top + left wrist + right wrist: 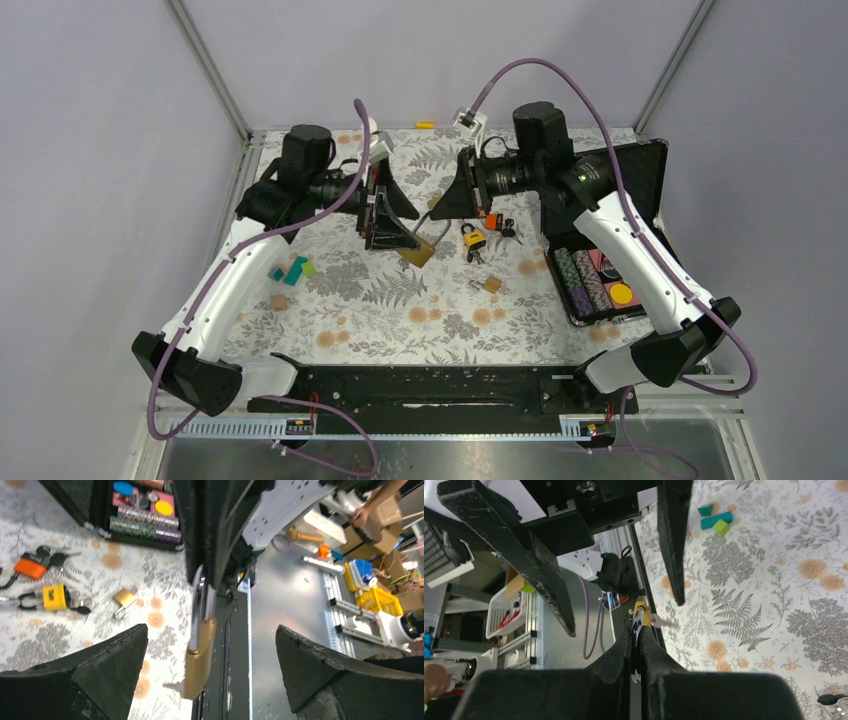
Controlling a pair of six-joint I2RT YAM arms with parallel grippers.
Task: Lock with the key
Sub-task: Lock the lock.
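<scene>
A brass padlock [200, 662] hangs by its silver shackle [198, 607] above the table's middle. My right gripper [638, 630] is shut on the shackle, and the brass body [641, 605] shows just past its fingertips. A silver key [659, 621] sticks out of the body's side, also seen as the key [169, 686] in the left wrist view. My left gripper [211, 630] stands wide open with a finger on either side of the padlock, touching neither it nor the key. From above, the padlock [419, 250] hangs between the two grippers.
On the flowered cloth lie a yellow padlock with keys [474, 240], an orange one [492, 217] and a small brass one [491, 284]. An open black case of poker chips [600, 280] sits at the right. Coloured blocks [292, 270] lie at the left.
</scene>
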